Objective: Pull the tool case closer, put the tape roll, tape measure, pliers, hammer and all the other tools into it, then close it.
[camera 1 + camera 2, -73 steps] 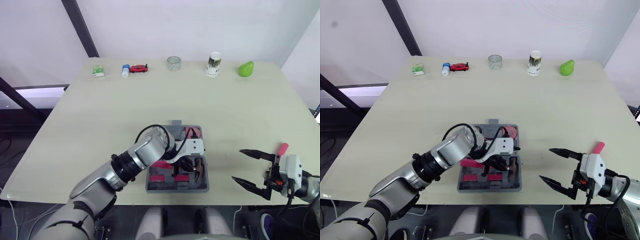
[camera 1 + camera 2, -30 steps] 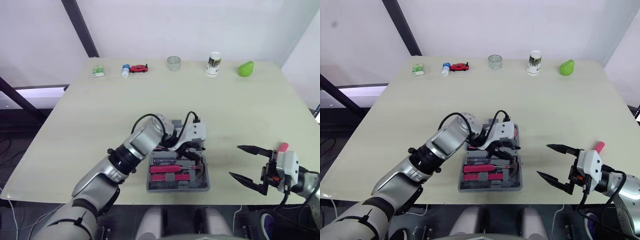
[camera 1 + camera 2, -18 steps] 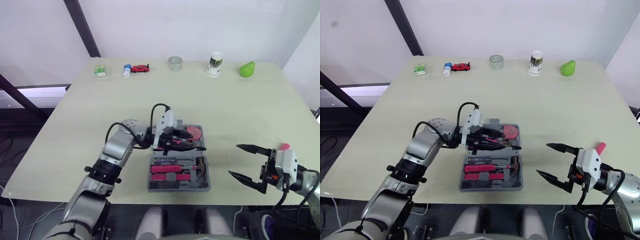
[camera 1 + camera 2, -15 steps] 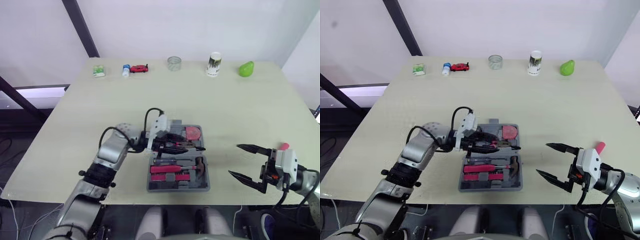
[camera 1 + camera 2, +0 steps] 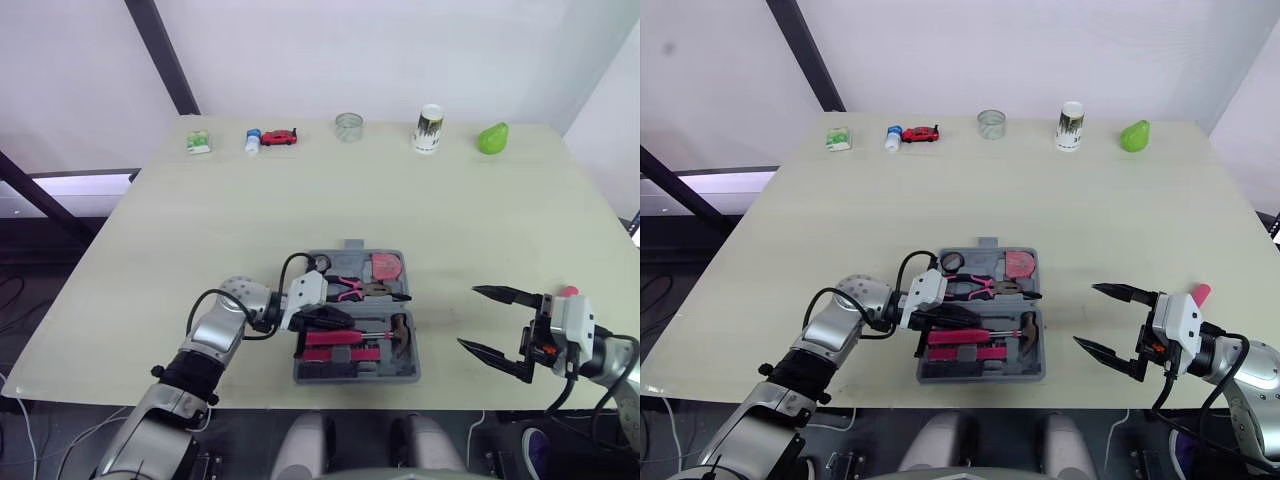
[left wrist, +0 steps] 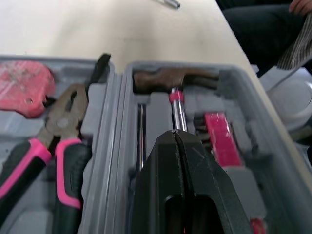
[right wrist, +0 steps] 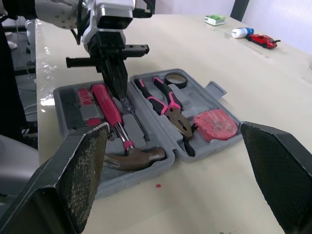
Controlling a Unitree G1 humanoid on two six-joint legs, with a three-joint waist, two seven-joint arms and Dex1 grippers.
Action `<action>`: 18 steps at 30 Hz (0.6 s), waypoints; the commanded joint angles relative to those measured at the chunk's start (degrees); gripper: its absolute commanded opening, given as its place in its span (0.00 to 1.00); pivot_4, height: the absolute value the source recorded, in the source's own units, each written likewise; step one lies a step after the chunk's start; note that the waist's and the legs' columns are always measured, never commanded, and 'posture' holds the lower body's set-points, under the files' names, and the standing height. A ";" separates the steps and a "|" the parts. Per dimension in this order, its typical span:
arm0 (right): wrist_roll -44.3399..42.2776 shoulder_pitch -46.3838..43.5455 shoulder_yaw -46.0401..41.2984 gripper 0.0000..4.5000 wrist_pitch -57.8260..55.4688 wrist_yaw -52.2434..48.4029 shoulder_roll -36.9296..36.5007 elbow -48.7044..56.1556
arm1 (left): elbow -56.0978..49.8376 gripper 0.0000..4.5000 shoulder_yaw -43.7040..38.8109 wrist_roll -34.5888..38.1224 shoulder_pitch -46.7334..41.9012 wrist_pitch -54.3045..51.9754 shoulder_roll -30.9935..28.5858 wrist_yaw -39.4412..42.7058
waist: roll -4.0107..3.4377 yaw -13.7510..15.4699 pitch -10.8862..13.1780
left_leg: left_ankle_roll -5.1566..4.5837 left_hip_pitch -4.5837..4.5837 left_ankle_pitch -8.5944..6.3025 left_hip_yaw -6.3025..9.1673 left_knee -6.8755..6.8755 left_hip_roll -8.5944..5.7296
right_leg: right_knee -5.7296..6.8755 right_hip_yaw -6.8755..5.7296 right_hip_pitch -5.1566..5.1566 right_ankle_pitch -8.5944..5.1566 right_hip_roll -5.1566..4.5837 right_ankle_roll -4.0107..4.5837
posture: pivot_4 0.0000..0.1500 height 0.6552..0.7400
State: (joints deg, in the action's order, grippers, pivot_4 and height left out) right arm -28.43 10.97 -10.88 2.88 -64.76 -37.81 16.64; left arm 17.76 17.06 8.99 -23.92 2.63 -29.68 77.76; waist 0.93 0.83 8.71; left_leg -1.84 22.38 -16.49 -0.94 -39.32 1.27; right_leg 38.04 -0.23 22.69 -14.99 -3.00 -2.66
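Pulled back from the far half, the left gripper (image 6: 174, 134) now sits low over the near half of the open tool case (image 5: 350, 377), fingers pressed together and empty, tips over the hammer (image 6: 165, 79) shaft. The hammer lies left-to-right, head rightward. The pliers (image 5: 350, 288) lie parallel, noses rightward. The right gripper (image 5: 470, 318) is spread wide, apart from the case, above the surface (image 5: 250, 210).

The pale surface (image 5: 480, 230) carries the open tool case (image 5: 355, 377) near its front edge and, along its far edge, a box (image 5: 198, 142), bottle (image 5: 253, 140), toy car (image 5: 279, 137), clear cup (image 5: 348, 127), white cup (image 5: 428, 128) and green object (image 5: 491, 138).
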 commanded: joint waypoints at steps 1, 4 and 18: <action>-0.88 0.35 -1.05 1.00 0.96 -0.51 -0.47 0.81 | 0.12 0.01 0.49 -0.31 0.32 1.93 0.51 0.49 | 0.00 -0.01 0.00 | 0.00 0.00 0.00 0.00 0.00 0.00 | 0.00 0.00 0.00 0.00 0.00 0.00 | 1.00 1.00; -1.04 0.97 -1.29 1.00 0.95 -0.65 -0.58 1.15 | 0.59 0.01 1.03 -0.58 0.41 2.83 0.81 0.74 | 0.00 0.00 0.00 | 0.00 0.00 0.00 0.00 0.00 0.00 | 0.00 0.00 0.00 0.00 0.00 0.00 | 1.00 1.00; -1.51 1.86 -1.39 1.00 0.64 -1.10 -1.11 1.82 | 6.06 0.01 5.00 -5.35 -0.75 9.00 2.01 1.77 | -0.01 -0.01 -0.01 | 0.00 -0.01 0.00 0.00 0.00 0.00 | 0.00 0.00 0.00 0.00 0.01 0.00 | 1.00 1.00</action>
State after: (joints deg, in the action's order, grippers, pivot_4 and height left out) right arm -28.59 12.54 -11.08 2.88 -64.86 -37.97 16.83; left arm 22.95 20.35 5.59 -25.04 9.16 -27.62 78.78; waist 0.92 0.82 8.70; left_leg -1.84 22.37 -16.49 -0.94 -39.32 1.26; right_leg 38.05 -0.23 22.69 -14.98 -2.99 -2.66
